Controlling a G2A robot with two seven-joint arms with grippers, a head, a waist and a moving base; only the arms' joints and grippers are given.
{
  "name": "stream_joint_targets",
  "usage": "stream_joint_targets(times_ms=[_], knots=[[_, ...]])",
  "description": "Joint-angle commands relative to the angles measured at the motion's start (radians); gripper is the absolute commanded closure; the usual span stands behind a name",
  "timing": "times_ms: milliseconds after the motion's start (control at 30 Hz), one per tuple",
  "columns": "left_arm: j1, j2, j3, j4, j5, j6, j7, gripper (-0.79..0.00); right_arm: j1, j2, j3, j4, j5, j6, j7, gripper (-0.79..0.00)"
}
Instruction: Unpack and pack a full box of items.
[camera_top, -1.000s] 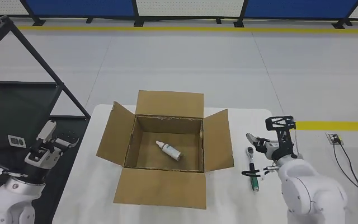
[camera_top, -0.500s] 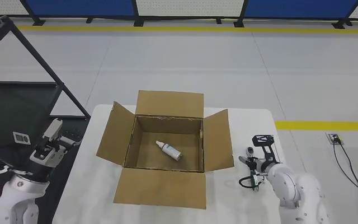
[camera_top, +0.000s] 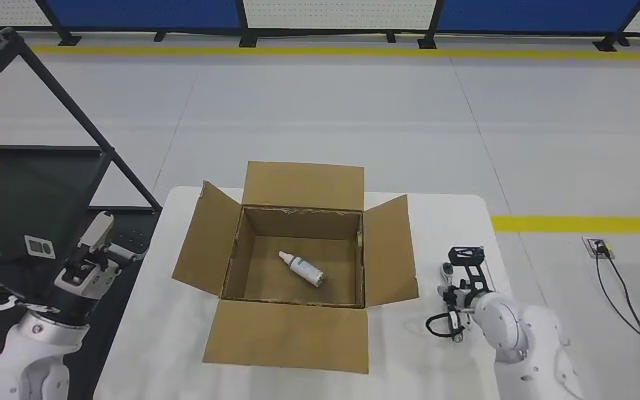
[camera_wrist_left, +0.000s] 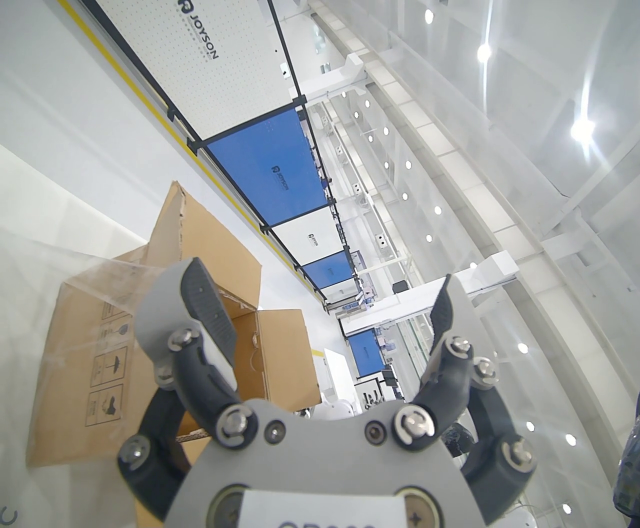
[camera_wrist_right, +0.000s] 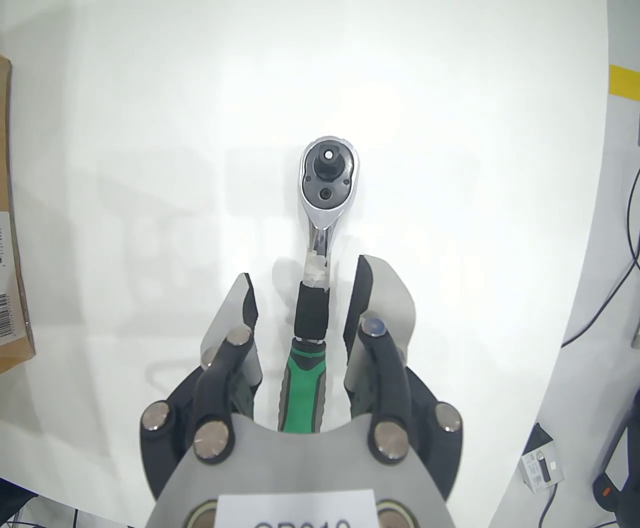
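Right wrist view has the right gripper (camera_wrist_right: 306, 295) partly open and empty, the ratchet wrench (camera_wrist_right: 327, 175) lying on the counter (camera_wrist_right: 450, 150) between its jaws, where closing on the thin neck could make it pivot or slip.

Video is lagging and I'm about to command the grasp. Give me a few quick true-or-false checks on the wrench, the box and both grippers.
1. The right gripper is open, with a finger on each side of the wrench handle. True.
2. The wrench is held up in the air. False: it lies flat on the table.
3. The box is empty. False: a small bottle lies on its floor.
4. The left gripper is open and holds nothing. True.
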Motion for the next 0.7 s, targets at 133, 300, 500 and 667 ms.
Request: stream_joint_targets(times_ms=[133,300,500,667], knots=[[0.012,0.000,-0.006,-0.009,-0.005,-0.008,0.004,-0.785,0.029,0.004,-0.026,0.038,-0.026,0.021,0.010,-0.360],[0.022,-0.001,-0.014,-0.010,-0.007,-0.013,0.010,-0.785,0.055,0.006,-0.050,0.071,-0.042,0.043,0.017,-0.342],[0.030,-0.002,-0.018,-0.012,-0.013,-0.018,0.014,-0.785,0.072,0.010,-0.057,0.100,-0.042,0.055,0.011,-0.289],[0.034,-0.002,-0.019,-0.014,-0.012,-0.018,0.016,-0.785,0.081,0.013,-0.064,0.118,-0.044,0.065,0.015,-0.246]])
